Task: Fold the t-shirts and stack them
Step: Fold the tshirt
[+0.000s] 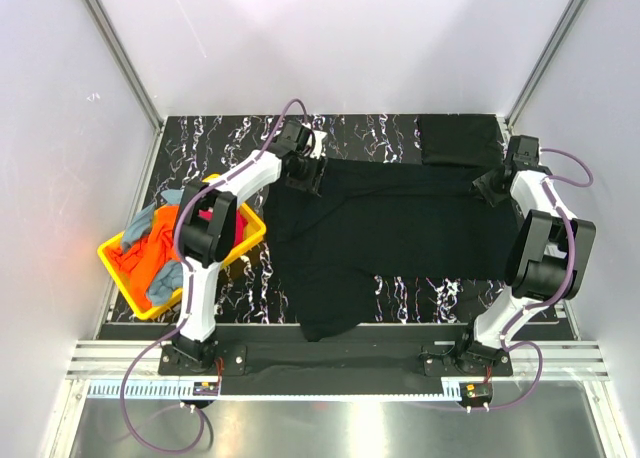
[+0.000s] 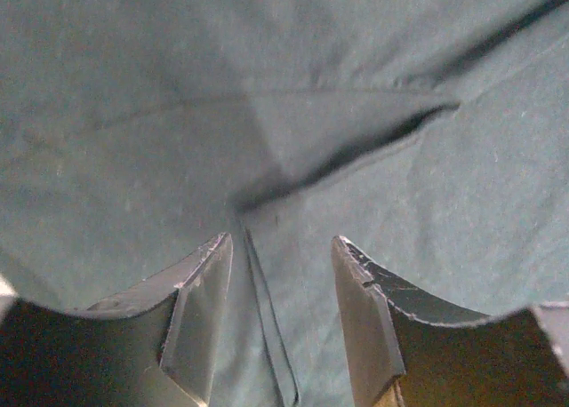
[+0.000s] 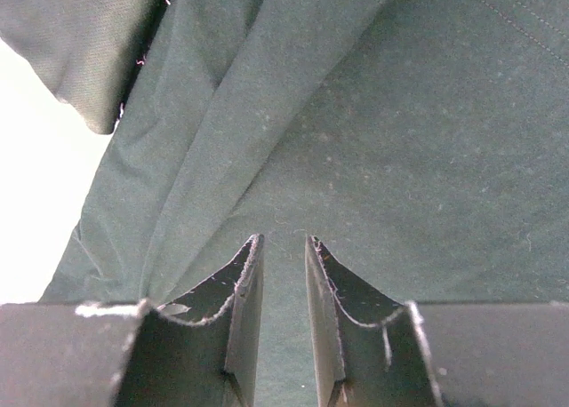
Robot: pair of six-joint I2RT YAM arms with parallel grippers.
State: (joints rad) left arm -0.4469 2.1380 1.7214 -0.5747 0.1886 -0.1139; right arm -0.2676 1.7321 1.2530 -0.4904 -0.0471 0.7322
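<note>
Near edge: one lobe of the black cotton t-shirt [image 1: 325, 323] reaches the near rim of the black marble-patterned table [image 1: 230, 138]. It is probably a sleeve, but I cannot tell.

Left of it: a yellow plastic basket [image 1: 112, 263] holds crumpled orange, grey and red garments [image 1: 150, 253]. These look like the queue waiting to be folded. They sit well apart from the right hand.

Centre: the shirt body lies spread across the table, mostly flat.

Far edge, left: the left hand [image 1: 303, 171] sits on the shirt's far-left corner. In the wrist view the left hand [image 2: 283, 243] shows its fingers [image 2: 200, 318] somewhat apart, with a seamed fold running up between them. I cannot tell if the pinch is biting.

Far edge, right: the right hand [image 1: 490, 188] hovers above the shirt near the far-right corner. In the wrist view the right hand [image 3: 284, 240] has its fingers [image 3: 244, 309] drawn close, with cloth below the narrow gap. I read this as not yet gripping the shirt.

Judgement: the two hands will take opposite far corners so the edge can travel as one straight line (a fold toward the near side seems likely).

Far right corner: a folded black square of cloth [image 1: 460, 138] lies just beyond the right hand. It is presumably the start of the stack.
</note>
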